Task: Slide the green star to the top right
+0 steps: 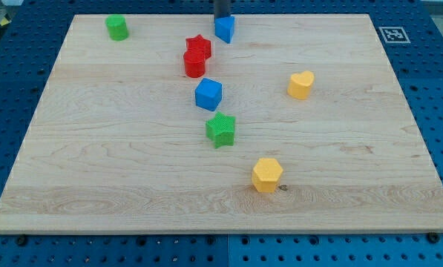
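Sitting near the middle of the wooden board (95, 170), the green star (221, 130) is waiting just below the blue cube (208, 94), the two near each other but apart. My tip (222, 18) is standing at the view's top edge, right at the upper side of a second blue block (224, 29); whether it is touching that block I cannot tell, since the block is hiding the very end. Being a bare rod, it is gripping nothing and has nothing that could open or close.

To the left of that block, a red star (199, 47) and a red cylinder (194, 64) are lying pressed together. A green cylinder (117, 27) is sitting in the top left corner, a yellow heart (300, 84) on the right and a yellow hexagon (267, 174) towards the bottom.

By my judgement the star is not yet being pushed. For a shove towards the top right, my tip is needing to come round to the star's lower left side, and the yellow heart is looking like the likeliest thing to get in the way.
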